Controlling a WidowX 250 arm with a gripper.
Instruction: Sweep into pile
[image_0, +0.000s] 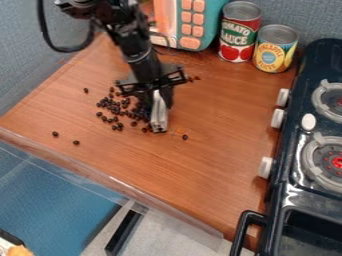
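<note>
Dark brown beans (125, 106) lie mostly in a loose cluster beside the white tool (159, 114) my gripper (156, 95) grasps, with scattered strays (76, 142) left to gather.

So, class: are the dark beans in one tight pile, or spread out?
Spread out: many beans form a loose cluster, but several lie apart on the wooden surface.

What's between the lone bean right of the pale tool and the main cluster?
The pale tool held by the hand: its lower end stands between that bean and the main cluster. I see no other obstacle.
</note>
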